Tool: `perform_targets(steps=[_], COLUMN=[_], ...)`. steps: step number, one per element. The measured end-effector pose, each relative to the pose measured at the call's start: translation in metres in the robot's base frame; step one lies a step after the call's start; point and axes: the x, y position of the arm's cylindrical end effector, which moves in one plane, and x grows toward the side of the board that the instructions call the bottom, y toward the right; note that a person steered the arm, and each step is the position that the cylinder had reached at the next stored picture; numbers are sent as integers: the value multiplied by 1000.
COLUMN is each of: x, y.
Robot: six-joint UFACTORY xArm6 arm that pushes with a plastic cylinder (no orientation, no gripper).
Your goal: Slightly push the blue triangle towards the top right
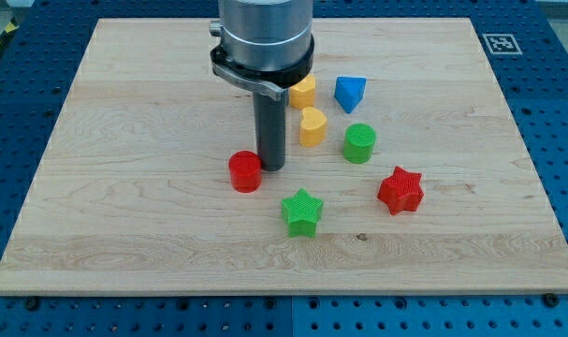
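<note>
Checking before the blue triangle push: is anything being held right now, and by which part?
Nothing is held. My tip is a bare rod end resting beside the red cylinder, well short of the blue triangle.

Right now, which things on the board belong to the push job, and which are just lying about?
Belongs to the job:
blue triangle
my tip, beside the red cylinder, well short of the triangle

Lying about:
two yellow blocks
green cylinder
red star
green star
</note>
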Motion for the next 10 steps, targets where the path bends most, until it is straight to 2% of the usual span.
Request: perform_targets(steps=[4,6,7,8,10], x=[-8,-84,-138,-176,-191], y=[-28,-91,-96,-76,23])
